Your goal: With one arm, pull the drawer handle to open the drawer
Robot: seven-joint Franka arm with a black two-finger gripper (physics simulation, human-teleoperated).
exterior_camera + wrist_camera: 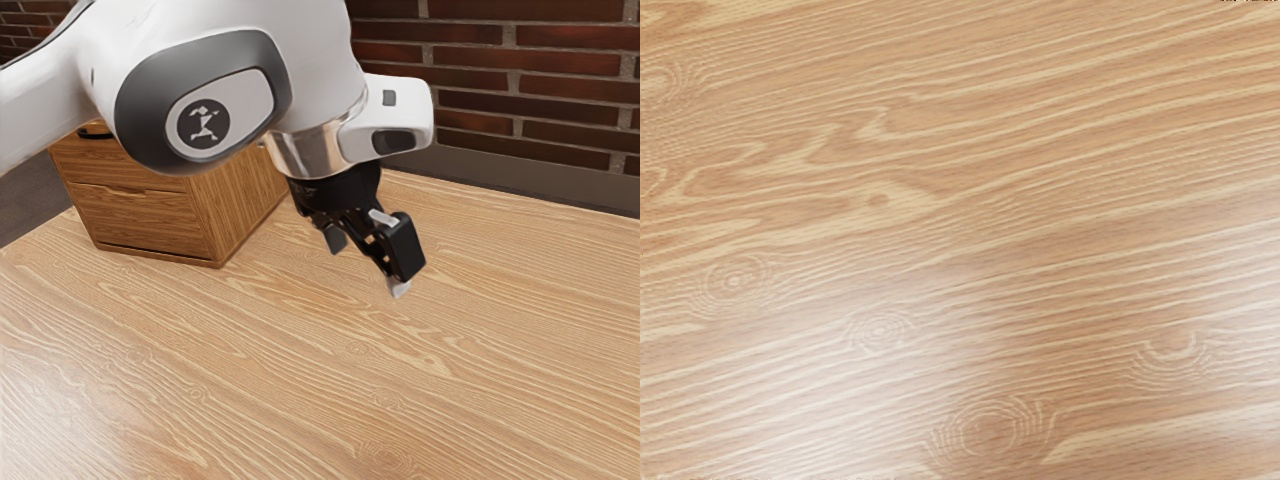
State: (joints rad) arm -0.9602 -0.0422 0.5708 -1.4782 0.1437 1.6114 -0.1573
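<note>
Drawer (135,215), exterior view: we see its front in the wooden cabinet (235,195) at the exterior view's left, on the far part of the table (300,390). It looks flush with the cabinet face, so we read the drawer as shut.
Handle, exterior view: hidden, since the arm (200,90) covers the cabinet's upper part. We can't place it.
Gripper (368,268), exterior view: it hangs over bare table to the exterior view's right of the cabinet. It is apart from the cabinet and tilted down toward the tabletop.
Fingers, exterior view: apart, with nothing between them and nothing touched.
Backdrop, exterior view: brick wall (520,80) behind the table.
Tabletop (960,240), wrist view: we get plain wood grain under the hand, which we take as the hand facing the table and not the cabinet front.
Done so far: nothing we can credit. There is no contact with the cabinet and the drawer looks closed.
Left to do: all of it, in our judgement. The hand has to turn toward the cabinet front, find the handle, close the fingers on it and pull outward.
Progress: we call it the very start, the approach stage at most.
</note>
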